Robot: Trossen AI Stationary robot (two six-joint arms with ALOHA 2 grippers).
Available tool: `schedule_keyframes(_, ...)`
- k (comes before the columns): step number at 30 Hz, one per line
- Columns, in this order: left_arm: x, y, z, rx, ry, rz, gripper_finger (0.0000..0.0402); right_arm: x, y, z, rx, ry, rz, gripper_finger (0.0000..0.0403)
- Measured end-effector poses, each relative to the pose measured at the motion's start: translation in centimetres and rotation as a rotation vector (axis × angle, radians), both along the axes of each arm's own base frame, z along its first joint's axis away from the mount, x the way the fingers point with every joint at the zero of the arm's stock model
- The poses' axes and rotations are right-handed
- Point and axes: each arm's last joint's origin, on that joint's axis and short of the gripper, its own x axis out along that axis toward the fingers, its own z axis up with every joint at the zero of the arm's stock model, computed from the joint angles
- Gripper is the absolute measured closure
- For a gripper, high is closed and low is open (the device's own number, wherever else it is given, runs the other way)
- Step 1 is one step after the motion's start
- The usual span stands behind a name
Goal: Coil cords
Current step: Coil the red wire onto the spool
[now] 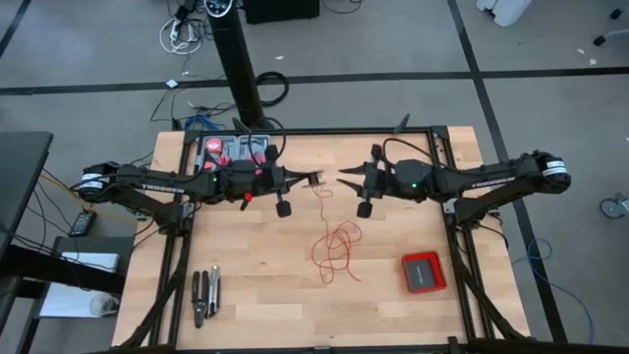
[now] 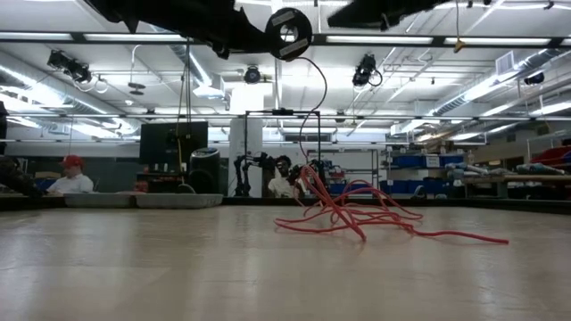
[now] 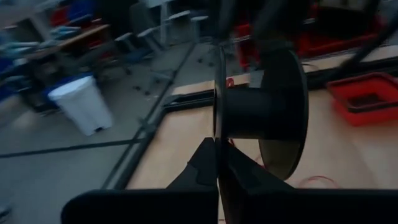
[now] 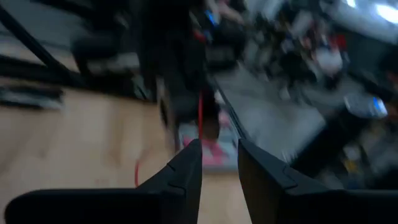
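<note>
The left gripper [image 1: 307, 180] is holding the black spool [image 3: 258, 93] up above the middle of the table [image 1: 246, 295] — in the left wrist view its fingers [image 3: 208, 165] are clenched on the rim of one flange. The right gripper [image 1: 344, 182] is facing it from just across the gap, fingers [image 4: 183, 168] parted with nothing between them; it is gripping neither spool nor wire.

The red wire [image 1: 337, 251] is mostly lying in a loose tangle on the table, nearer the front edge than the grippers, with one strand rising to the spool, as the low view shows. Little or none is showing wound on the core, so coiling is judged to be at an early stage.

Step in hand — a handover: spool secured on the left, right side released.

Next move likely calls for the right gripper pinching the rising strand near the spool and leading it around the core, keeping it taut enough not to slip off the flange. The red box [image 1: 424, 271] is sitting well clear.
</note>
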Motion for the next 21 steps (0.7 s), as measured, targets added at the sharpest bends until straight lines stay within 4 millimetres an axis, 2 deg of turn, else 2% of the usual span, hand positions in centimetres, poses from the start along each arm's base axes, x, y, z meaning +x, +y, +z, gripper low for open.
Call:
schedule_keyframes(3,-0.1,0.2,0.2,0.013,-0.021,0.085,0.0401,0.3,-0.8,-1.2,0.03,0.077,-0.088,0.0305)
schedule_keyframes(8,-0.3,0.7,0.4,0.043,-0.029,0.261,0.0401,2.2,-1.4,-3.4,0.055,0.112,-0.155,0.0306)
schedule_keyframes(12,-0.4,0.9,0.6,0.097,-0.026,0.351,0.0401,3.8,-1.6,-5.6,0.004,0.137,-0.329,0.0315)
schedule_keyframes(16,-0.4,0.9,0.7,0.097,-0.04,0.353,0.0401,5.1,-0.7,-6.8,-0.084,0.156,-0.323,0.0323)
schedule_keyframes(21,-0.4,0.9,0.7,0.097,-0.039,0.354,0.0401,6.0,0.5,-7.0,-0.178,0.126,-0.307,0.0329)
